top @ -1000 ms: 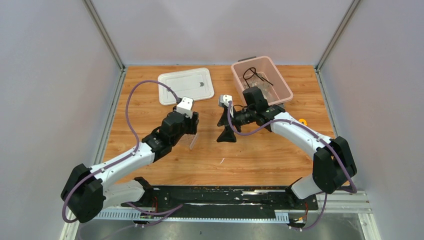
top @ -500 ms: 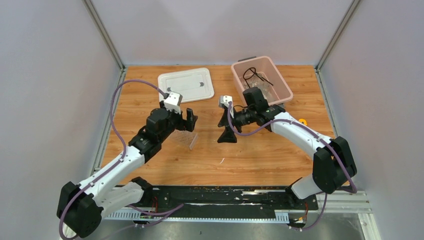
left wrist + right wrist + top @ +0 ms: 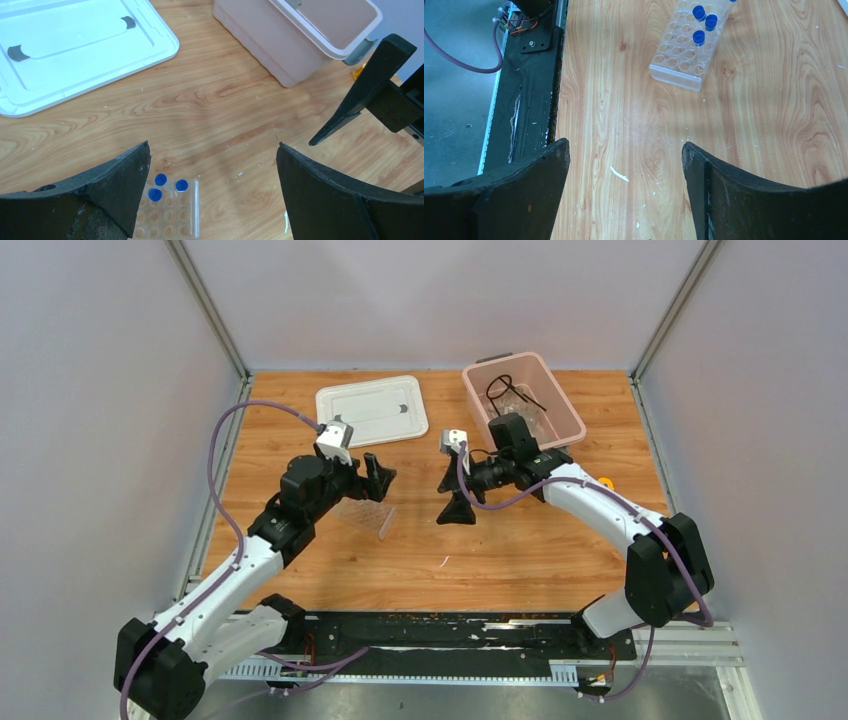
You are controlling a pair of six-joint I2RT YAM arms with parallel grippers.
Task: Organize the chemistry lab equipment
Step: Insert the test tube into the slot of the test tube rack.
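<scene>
The clear tube rack (image 3: 368,517) lies on the wooden table left of centre, with three blue-capped tubes (image 3: 167,186) standing in one corner of it. My left gripper (image 3: 368,480) hangs open just beyond and above the rack (image 3: 172,215), with nothing between its fingers (image 3: 100,195). My right gripper (image 3: 452,495) is open too, to the right of the rack (image 3: 686,50), over bare wood. The black wire ring tripod (image 3: 505,388) and clear plastic bags (image 3: 527,412) lie in the pink bin (image 3: 570,420).
The white lid (image 3: 372,410) lies flat at the back left, beside the pink bin (image 3: 295,45). A small orange object (image 3: 606,482) sits just behind the right arm. A white scrap (image 3: 620,174) lies on the wood below the right gripper. The black base rail (image 3: 529,75) runs along the near edge.
My left gripper has opened wide and drawn back up and to the left. The rack stays on the table. The right arm has hardly moved.
</scene>
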